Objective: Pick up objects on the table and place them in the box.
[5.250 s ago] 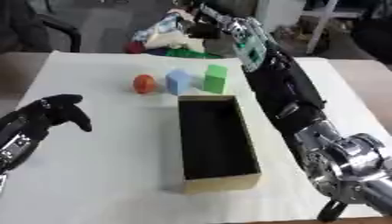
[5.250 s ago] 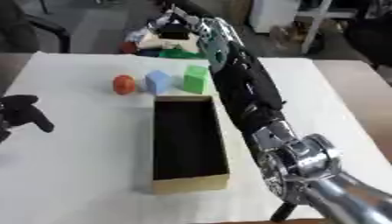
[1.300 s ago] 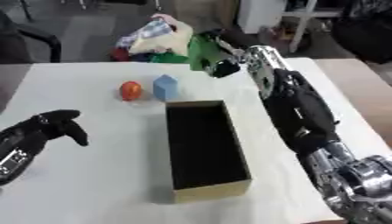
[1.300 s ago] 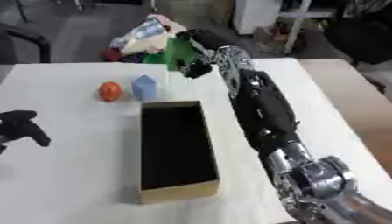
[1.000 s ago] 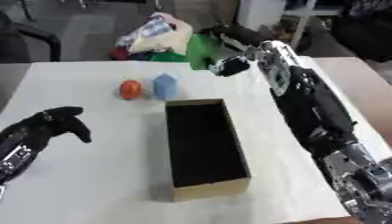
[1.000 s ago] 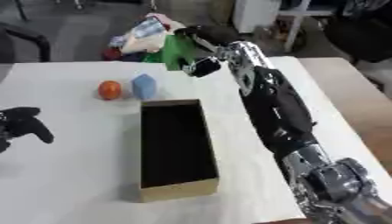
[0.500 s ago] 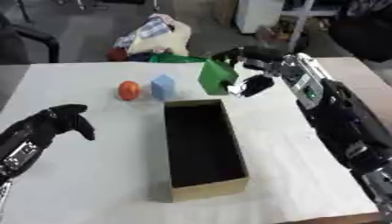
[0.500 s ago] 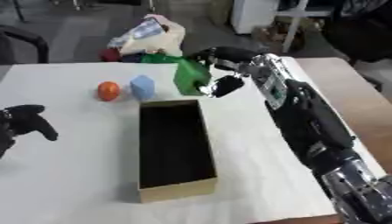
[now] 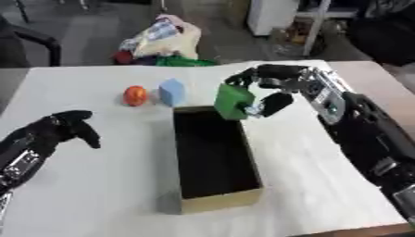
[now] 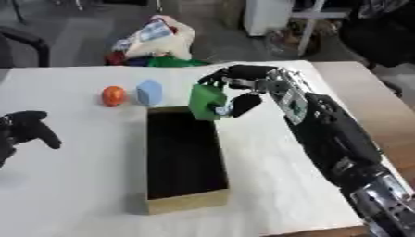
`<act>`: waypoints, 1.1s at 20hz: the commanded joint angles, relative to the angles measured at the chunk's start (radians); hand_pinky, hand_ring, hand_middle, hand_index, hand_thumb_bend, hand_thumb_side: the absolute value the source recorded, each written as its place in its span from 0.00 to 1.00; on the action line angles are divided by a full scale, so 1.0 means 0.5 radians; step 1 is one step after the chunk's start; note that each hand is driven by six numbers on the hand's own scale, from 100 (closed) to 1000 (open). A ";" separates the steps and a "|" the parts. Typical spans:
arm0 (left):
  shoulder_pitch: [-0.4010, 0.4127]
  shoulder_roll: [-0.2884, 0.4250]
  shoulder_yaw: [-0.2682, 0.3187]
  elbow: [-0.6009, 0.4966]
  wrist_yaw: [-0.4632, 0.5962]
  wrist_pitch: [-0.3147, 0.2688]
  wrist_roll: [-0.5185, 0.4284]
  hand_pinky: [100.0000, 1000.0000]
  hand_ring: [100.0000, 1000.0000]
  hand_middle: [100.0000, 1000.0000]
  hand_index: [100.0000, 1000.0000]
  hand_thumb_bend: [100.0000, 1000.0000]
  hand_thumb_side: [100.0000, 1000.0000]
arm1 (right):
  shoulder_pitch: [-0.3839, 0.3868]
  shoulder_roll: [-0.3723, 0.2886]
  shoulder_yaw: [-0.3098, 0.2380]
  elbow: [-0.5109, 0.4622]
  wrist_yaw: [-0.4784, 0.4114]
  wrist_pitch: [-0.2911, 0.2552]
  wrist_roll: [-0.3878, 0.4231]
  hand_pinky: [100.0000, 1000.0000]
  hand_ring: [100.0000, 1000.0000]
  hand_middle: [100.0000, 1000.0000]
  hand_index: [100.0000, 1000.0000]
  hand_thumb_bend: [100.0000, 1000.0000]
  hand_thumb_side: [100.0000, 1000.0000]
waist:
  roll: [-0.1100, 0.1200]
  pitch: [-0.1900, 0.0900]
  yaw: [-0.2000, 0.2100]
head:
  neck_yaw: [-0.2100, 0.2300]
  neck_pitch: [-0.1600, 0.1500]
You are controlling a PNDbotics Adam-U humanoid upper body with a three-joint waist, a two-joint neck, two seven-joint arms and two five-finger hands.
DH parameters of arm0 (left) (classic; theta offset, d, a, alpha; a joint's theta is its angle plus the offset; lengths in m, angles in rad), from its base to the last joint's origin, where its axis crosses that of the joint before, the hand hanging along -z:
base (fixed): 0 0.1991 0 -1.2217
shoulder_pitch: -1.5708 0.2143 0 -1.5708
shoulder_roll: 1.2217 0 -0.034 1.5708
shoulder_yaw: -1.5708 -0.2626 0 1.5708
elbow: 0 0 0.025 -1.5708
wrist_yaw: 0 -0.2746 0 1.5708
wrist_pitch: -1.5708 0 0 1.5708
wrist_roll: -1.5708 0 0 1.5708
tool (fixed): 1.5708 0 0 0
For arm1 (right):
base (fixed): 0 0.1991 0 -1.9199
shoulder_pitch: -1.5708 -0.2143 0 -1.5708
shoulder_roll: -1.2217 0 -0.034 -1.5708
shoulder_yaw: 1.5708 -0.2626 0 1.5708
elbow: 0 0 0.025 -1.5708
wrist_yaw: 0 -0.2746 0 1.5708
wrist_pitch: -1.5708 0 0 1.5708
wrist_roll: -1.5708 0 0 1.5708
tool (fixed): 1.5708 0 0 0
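Box [image 9: 212,159], a long open carton with tan walls and a dark inside, lies lengthwise on the white desk [image 9: 105,185], its near end wall toward the camera and its far end close to the other things; nothing shows inside it, though the dark interior hides detail; at the lower left the left hand [image 9: 57,132] rests over the desk, black, with fingers bent in a relaxed curl and holding nothing, well apart from the box; the right arm comes in from the lower right and reaches across the desk toward the far end of the box; the right hand [image 9: 272,90] has its fingers and thumb curled round a green block [image 9: 233,101], fingers over the top and thumb on the side facing the arm; the block is off the desk, tilted, and sits over the far right corner of the box, just above its rim; beyond the box's far left corner a pale blue block [image 9: 172,92] stands on the desk, and an orange ball [image 9: 135,95] lies just beside it on the left, close but whether they touch I cannot tell; past the far edge of the desk, on the floor, lies a heap of cloth [image 9: 162,42] in white, red and green.
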 commanded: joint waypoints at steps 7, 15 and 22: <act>-0.020 0.039 0.016 -0.029 0.002 0.006 0.001 0.65 0.57 0.57 0.90 0.00 0.93 | -0.001 -0.050 0.081 -0.234 0.136 -0.088 -0.004 0.81 0.74 0.79 1.00 0.00 0.72 | 0.007 -0.019 -0.005 | -0.005 -0.007; -0.019 0.037 0.013 -0.028 0.005 0.006 0.001 0.65 0.57 0.57 0.90 0.00 0.93 | -0.017 -0.063 0.119 -0.433 0.229 -0.144 -0.071 0.83 0.78 0.91 1.00 0.03 0.92 | 0.006 -0.028 -0.011 | -0.007 0.003; -0.024 0.041 0.013 -0.028 0.007 0.004 0.000 0.65 0.58 0.57 0.90 0.00 0.93 | -0.017 -0.072 0.133 -0.498 0.161 -0.141 -0.053 0.83 0.78 0.91 1.00 0.00 0.90 | 0.008 -0.030 -0.014 | -0.004 0.003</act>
